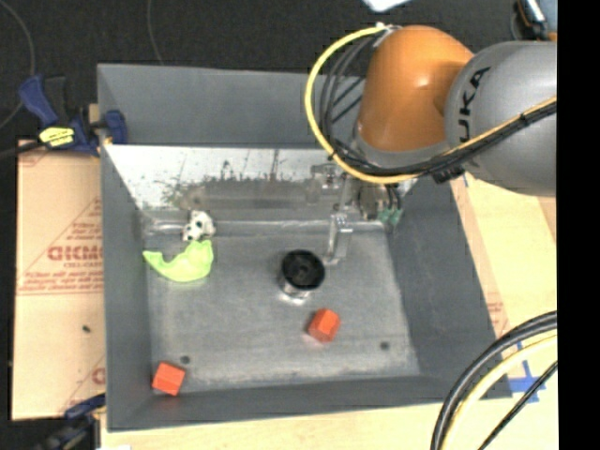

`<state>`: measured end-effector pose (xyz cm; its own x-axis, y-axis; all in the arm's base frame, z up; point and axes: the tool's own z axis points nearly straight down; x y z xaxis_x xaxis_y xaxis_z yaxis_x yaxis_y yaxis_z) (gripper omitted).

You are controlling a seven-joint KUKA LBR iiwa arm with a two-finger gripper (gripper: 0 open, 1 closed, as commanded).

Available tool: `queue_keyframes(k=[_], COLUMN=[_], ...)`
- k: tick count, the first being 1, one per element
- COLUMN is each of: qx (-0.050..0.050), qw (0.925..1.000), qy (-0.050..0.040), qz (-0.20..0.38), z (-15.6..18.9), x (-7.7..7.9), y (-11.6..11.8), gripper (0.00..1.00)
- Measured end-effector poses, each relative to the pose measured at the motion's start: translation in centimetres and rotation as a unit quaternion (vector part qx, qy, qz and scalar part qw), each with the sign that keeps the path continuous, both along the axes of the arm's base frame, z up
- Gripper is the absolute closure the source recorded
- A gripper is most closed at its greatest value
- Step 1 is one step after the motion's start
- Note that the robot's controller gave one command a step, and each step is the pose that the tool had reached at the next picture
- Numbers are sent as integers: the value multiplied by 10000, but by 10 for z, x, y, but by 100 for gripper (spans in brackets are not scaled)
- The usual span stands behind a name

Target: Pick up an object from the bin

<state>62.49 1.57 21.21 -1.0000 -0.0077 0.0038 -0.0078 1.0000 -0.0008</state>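
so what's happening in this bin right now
A KUKA arm reaches into the grey metal bin from the right. Its gripper hangs just up and right of a black round thing near the bin's middle, with nothing visibly held. An orange cube lies just below it, a second orange cube in the near left corner, and a green curved piece at left.

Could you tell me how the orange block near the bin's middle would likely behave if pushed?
The orange block looks cube-like with flat faces, so it would probably slide rather than roll. It seems small and solid, likely light and stiff.
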Motion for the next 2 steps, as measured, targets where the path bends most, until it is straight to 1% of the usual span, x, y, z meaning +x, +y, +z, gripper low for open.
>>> queue_keyframes(k=[1, 2], qx=[2, -5], qw=[10000, 9991], qy=[-43, -13], qz=[-2, 422], z=[5, -93], x=[1, -2], y=[0, -40], gripper=[0, 0])
